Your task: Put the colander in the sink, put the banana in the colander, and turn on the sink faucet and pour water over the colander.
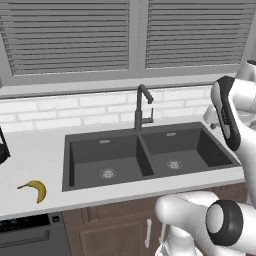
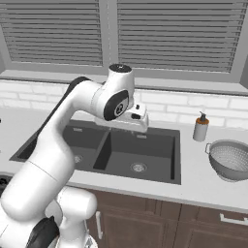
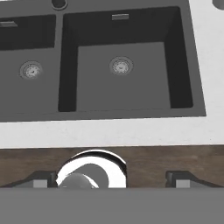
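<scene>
Overhead, the hand (image 3: 111, 178) hangs apart above the sink's (image 3: 131, 116) front rim, both basins bare.

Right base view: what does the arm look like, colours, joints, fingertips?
A white, rounded-shell arm with dark charcoal joint bands and round dark end caps; one cap carries a small white ring mark. The wrist ends in a boxy white hand block. The gripper has two small dark grey fingertips. No loose cables visible.
</scene>
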